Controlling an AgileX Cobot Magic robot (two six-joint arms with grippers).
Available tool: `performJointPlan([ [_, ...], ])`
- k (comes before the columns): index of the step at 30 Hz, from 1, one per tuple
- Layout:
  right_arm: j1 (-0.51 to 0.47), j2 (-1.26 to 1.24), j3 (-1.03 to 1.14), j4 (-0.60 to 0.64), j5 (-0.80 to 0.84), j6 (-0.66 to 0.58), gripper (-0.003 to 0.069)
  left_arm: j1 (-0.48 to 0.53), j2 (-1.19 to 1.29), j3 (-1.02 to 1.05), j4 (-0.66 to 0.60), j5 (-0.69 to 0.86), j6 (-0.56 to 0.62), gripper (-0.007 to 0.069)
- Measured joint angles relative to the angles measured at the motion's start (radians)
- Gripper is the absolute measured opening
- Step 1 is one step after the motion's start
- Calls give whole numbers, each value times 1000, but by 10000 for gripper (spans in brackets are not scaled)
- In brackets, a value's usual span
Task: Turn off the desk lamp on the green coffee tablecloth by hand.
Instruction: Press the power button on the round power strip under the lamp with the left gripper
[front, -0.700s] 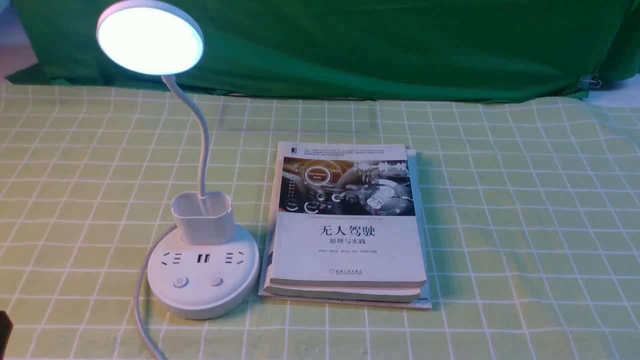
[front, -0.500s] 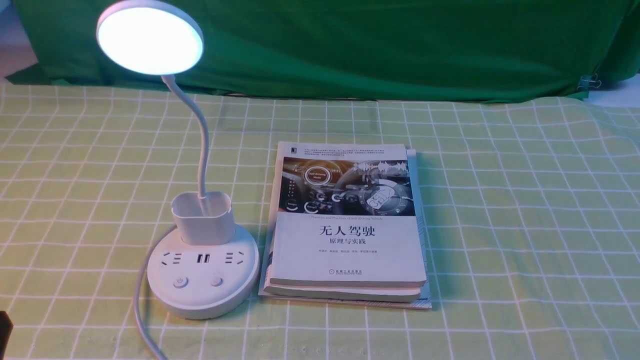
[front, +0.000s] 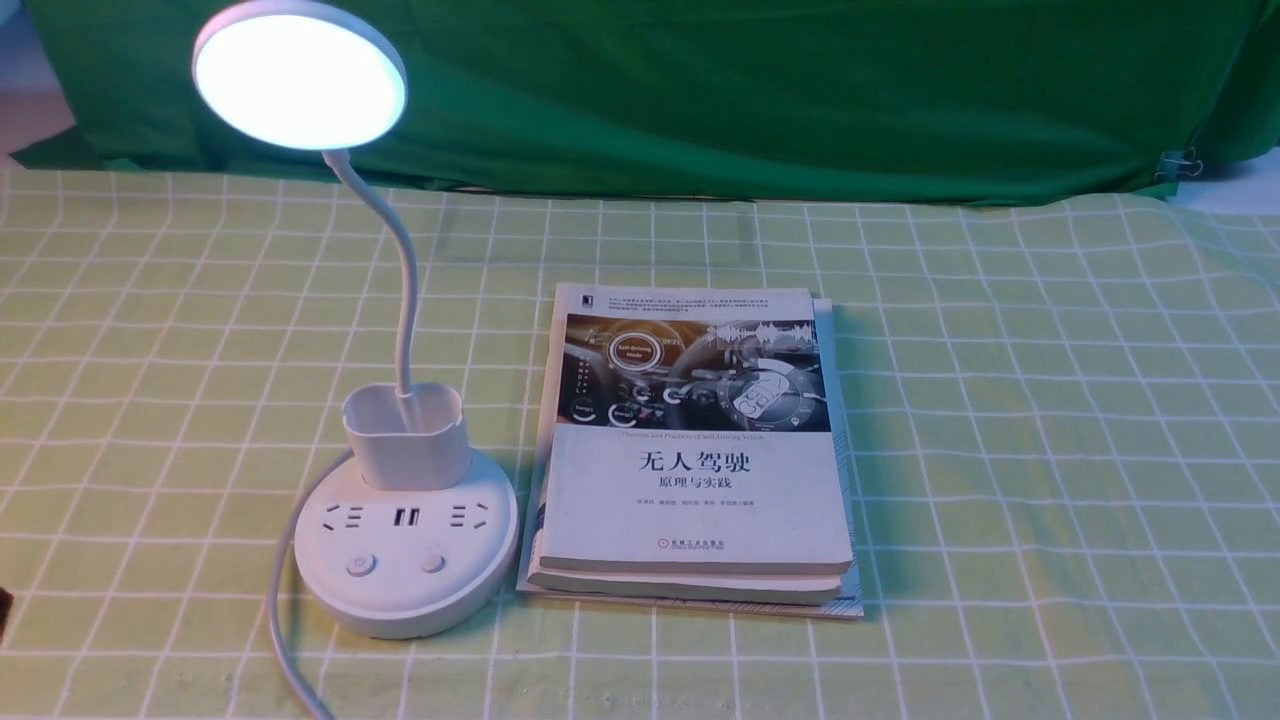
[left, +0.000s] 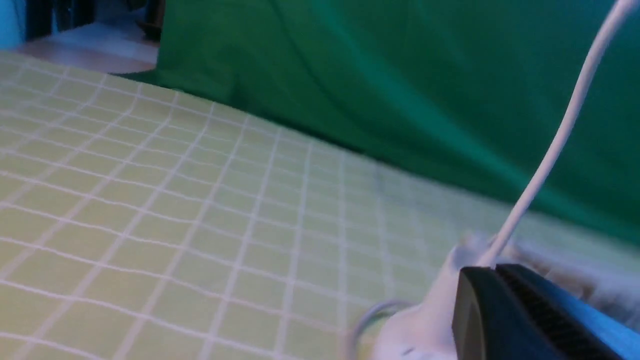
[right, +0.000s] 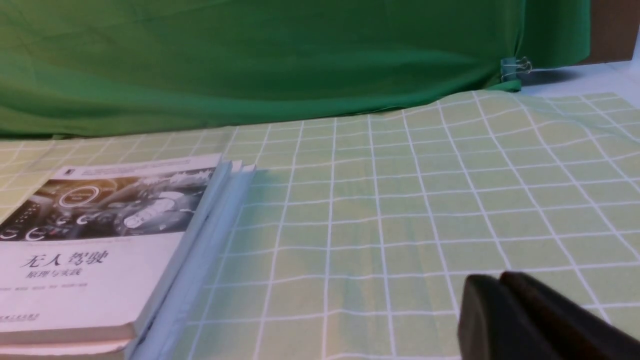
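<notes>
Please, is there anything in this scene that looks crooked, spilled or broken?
Nothing is spilled or broken. Only small things: the stack of books is uneven, the lower ones jutting out to the right, and the green coffee tablecloth ripples near its far right corner. The desk lamp stands upright.

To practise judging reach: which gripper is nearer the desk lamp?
Left. The left gripper is right beside the desk lamp base; the right gripper lies to the right of the book.

It looks like a lab test bench: a binder clip (front: 1185, 162) pins a dark green backdrop cloth (front: 750, 90) behind a yellow-green checked tablecloth (front: 1050, 400) bearing a self-driving textbook (front: 695, 490).
</notes>
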Motion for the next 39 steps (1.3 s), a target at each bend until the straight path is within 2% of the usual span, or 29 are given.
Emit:
performJointPlan([
  [3, 0, 0, 0, 0, 0, 0, 29, 0, 0, 0, -102, -84, -75, 6],
  [7, 0, 0, 0, 0, 0, 0, 29, 0, 0, -6, -133, -115, -120, 6],
  [11, 0, 0, 0, 0, 0, 0, 29, 0, 67, -169, -97, 123, -101, 6],
  [12, 0, 0, 0, 0, 0, 0, 29, 0, 67, -182, -92, 123, -101, 6],
  [14, 0, 0, 0, 0, 0, 0, 29, 0, 211, -357, -29, 338, 1, 6],
  [15, 0, 0, 0, 0, 0, 0, 29, 0, 239, -370, -25, 374, 21, 6],
  [17, 0, 0, 0, 0, 0, 1, 29, 0, 443, -541, 1, 588, 167, 6],
  [19, 0, 0, 0, 0, 1, 0, 29, 0, 543, -599, 4, 668, 222, 6],
  [21, 0, 0, 0, 0, 0, 1, 29, -19, 754, -685, 7, 776, 271, 6],
  [24, 0, 0, 0, 0, 0, 0, 29, -115, 946, -752, 50, 791, 286, 6],
  [31, 0, 0, 0, 0, 0, 0, 29, -390, 1303, -877, 159, 806, 233, 6],
  [34, 0, 0, 0, 0, 0, 1, 29, -428, 1409, -925, 163, 805, 222, 6],
  [39, 0, 0, 0, 0, 0, 1, 29, -426, 1552, -981, 193, 782, 215, 6],
])
